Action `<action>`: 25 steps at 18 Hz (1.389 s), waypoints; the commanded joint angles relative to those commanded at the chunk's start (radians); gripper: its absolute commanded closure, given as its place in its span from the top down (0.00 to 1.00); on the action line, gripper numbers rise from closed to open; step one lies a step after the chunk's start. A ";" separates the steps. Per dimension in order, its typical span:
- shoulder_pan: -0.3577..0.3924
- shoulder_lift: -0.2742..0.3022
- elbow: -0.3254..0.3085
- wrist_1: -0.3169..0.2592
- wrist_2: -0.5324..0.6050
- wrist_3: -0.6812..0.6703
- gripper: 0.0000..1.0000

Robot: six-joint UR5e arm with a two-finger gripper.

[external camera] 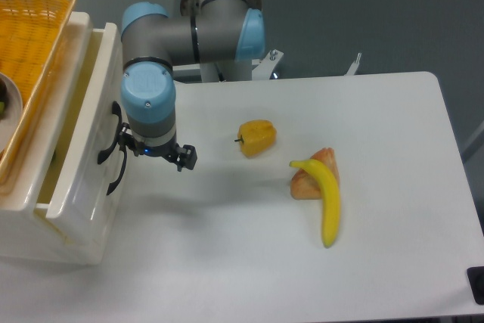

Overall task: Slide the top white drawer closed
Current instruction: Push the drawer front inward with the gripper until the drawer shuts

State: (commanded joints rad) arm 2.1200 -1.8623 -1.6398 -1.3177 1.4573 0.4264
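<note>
**Gripper at the front panel of the top white drawer**

Fixed camera, looking down on the table: the top white drawer [79, 141] sits at the left edge of the view, pulled partly out of its cabinet, its deep cream interior open to the camera. Its front panel faces right, toward the table, and carries a curved black handle [111, 153]. A yellow woven basket [30, 43] rests on the cabinet above and to the left of the drawer, overhanging part of the drawer's opening.

The gripper [151, 153] hangs just right of the drawer's front panel, at the height of the handle and close against it; whether it touches the panel cannot be told. The blue-capped wrist blocks most of the fingers, but the jaws are spread wide. One dark fingertip pokes out on the side away from the drawer.

Farther right of the drawer, on the white table [393, 111], lies a yellow bell pepper [257, 138]. Beyond it, still farther from the drawer, a banana [325, 198] lies across an orange-pink fruit piece [308, 179], touching it.
</note>
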 joint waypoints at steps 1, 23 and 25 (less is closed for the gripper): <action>0.000 0.000 0.000 -0.002 0.002 0.000 1.00; -0.029 0.006 0.000 0.000 0.000 0.000 1.00; -0.029 0.006 0.000 0.000 0.000 0.000 1.00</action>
State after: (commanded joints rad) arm 2.0908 -1.8561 -1.6398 -1.3177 1.4573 0.4264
